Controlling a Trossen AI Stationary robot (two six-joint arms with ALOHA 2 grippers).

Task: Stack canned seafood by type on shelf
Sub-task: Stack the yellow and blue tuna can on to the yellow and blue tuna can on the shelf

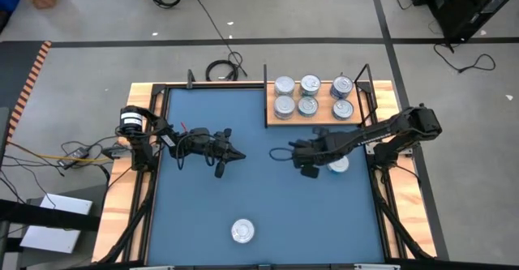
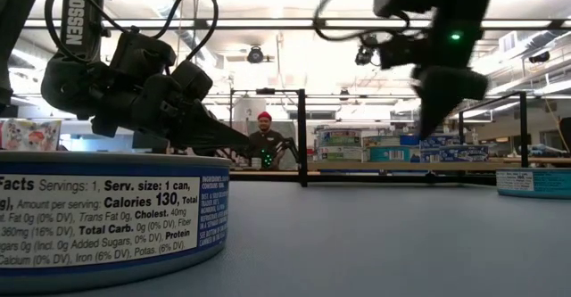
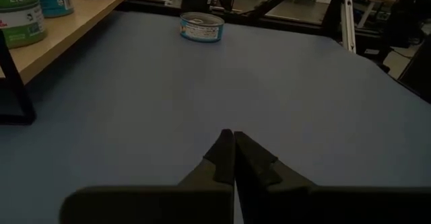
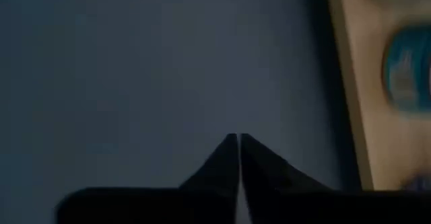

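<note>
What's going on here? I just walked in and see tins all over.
A two-armed robot is sorting canned seafood onto the wooden shelf, where tins already sit in two rows, some stacked on each other. Two more wait on the blue mat: one beside the right arm, one near the front edge. Both the left gripper and right gripper hover over the mat's middle, fingers shut, holding nothing.

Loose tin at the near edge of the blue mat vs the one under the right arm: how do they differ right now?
The short round silver-lidded tin at the mat's near edge sits in the open, its whole lid showing; the silver-lidded tin by the right arm is partly covered by that arm. The near-edge tin lies far from the light-brown wooden shelf; the other lies just in front of it. Shared: both upright on the blue mat, neither held.
</note>
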